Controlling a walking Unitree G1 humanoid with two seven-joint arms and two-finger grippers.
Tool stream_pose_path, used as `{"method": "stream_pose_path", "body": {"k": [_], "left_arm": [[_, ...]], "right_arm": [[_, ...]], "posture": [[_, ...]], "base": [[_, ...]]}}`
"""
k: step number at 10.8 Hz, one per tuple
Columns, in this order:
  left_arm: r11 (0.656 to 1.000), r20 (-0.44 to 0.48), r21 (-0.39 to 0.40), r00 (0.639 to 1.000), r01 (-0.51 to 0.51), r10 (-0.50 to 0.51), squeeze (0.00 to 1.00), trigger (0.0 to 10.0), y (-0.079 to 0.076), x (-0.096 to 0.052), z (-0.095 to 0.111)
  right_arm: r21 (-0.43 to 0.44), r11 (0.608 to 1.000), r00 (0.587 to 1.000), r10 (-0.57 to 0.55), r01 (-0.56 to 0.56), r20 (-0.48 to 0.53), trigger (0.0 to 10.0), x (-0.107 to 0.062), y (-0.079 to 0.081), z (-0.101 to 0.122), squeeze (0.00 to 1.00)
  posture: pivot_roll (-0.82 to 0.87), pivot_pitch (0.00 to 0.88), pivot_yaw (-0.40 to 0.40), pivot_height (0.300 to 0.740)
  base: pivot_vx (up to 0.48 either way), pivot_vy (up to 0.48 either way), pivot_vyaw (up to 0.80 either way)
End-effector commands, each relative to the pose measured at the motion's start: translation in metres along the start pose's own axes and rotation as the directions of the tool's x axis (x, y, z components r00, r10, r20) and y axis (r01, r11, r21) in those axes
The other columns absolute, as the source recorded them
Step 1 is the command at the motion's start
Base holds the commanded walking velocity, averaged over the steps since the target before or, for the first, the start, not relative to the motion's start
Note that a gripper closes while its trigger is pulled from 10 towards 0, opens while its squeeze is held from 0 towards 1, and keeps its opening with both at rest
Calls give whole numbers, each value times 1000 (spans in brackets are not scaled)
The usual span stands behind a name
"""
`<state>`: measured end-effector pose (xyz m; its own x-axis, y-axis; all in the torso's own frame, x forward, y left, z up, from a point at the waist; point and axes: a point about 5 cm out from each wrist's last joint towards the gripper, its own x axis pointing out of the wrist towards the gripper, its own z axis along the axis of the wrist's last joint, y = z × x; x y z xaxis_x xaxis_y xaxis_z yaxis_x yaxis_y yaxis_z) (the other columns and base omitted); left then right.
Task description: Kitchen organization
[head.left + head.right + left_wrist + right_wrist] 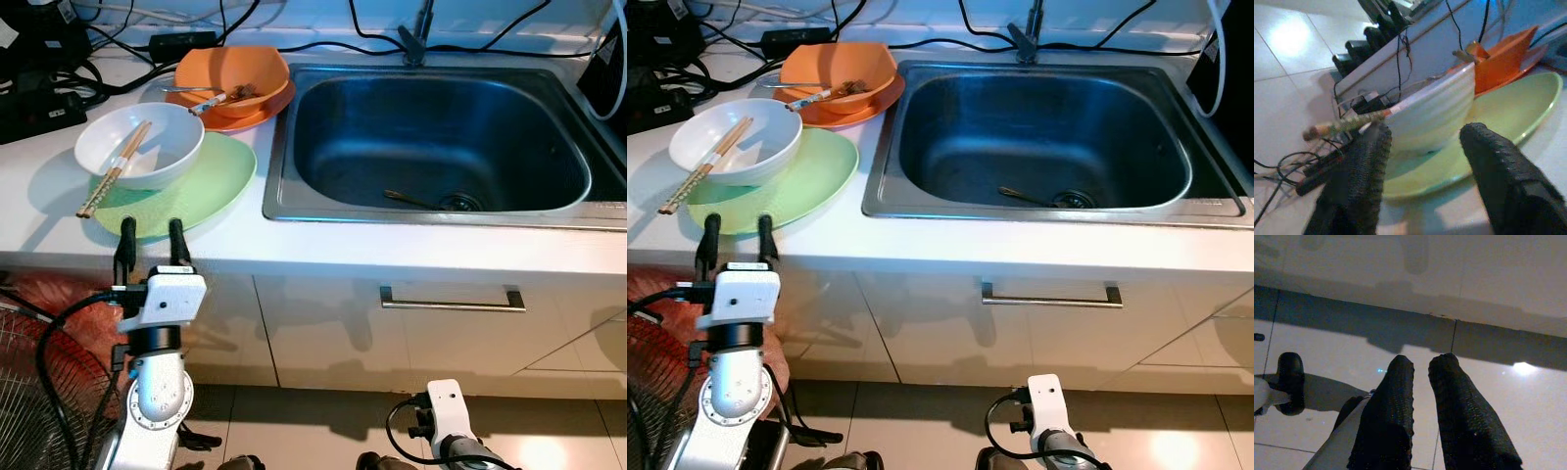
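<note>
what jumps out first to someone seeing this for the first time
A white bowl with chopsticks across it sits on a green plate on the counter, an orange bowl behind it. The left gripper reaches open toward the plate's near rim; the steel sink lies right.

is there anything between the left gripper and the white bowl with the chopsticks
Nothing visible blocks it. The left gripper is open at the near rim of the green plate, and the white bowl sits on that plate straight ahead. The chopsticks overhang the bowl's rim toward the gripper's left side.

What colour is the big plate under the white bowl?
Light green plate, clearest in the left eye view.
</note>
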<state>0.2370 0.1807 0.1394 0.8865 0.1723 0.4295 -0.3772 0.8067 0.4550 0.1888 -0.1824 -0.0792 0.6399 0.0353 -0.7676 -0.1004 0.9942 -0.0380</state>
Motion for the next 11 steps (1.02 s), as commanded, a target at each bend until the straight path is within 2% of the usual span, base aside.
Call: {"method": "stream_pose_path", "body": {"k": [1,2,3,5,7,8,11], "left_arm": [[1000,-36,-16,999,18,-18,1000,10000,-1,-3,-6],[999,-80,-46,997,4,-8,1000,10000,-3,-5,-12],[998,-123,-68,992,-8,0,0,10000,-4,-7,-19],[995,-143,-81,988,-62,50,0,10000,1,-6,-22],[989,-79,-108,993,-97,89,0,10000,9,5,-13],[987,-76,-105,991,-120,113,0,10000,12,8,-13],[986,-55,-114,992,-124,118,0,10000,13,16,-11]], "right_arm": [[9,1000,1000,3,-3,-29,10000,-2,1,-8,0],[6,1000,1000,3,-3,-30,10000,-2,0,-8,0],[2,1000,1000,3,-2,-30,10000,-2,0,-8,0],[-5,1000,999,5,-5,-32,10000,-1,0,-7,0],[-21,1000,999,15,-16,-34,10000,-1,1,-7,0],[-23,1000,999,9,-10,-31,10000,-1,1,-7,0],[14,998,997,-68,68,25,10000,-2,-12,1,0]], "posture": [[39,137,21,740],[36,135,19,740],[36,131,16,740],[38,130,14,740],[45,126,10,740],[45,126,10,740],[35,125,12,740]], "base": [[0,0,0],[0,0,0],[0,0,0],[0,0,0],[0,0,0],[0,0,0],[0,0,0]]}}
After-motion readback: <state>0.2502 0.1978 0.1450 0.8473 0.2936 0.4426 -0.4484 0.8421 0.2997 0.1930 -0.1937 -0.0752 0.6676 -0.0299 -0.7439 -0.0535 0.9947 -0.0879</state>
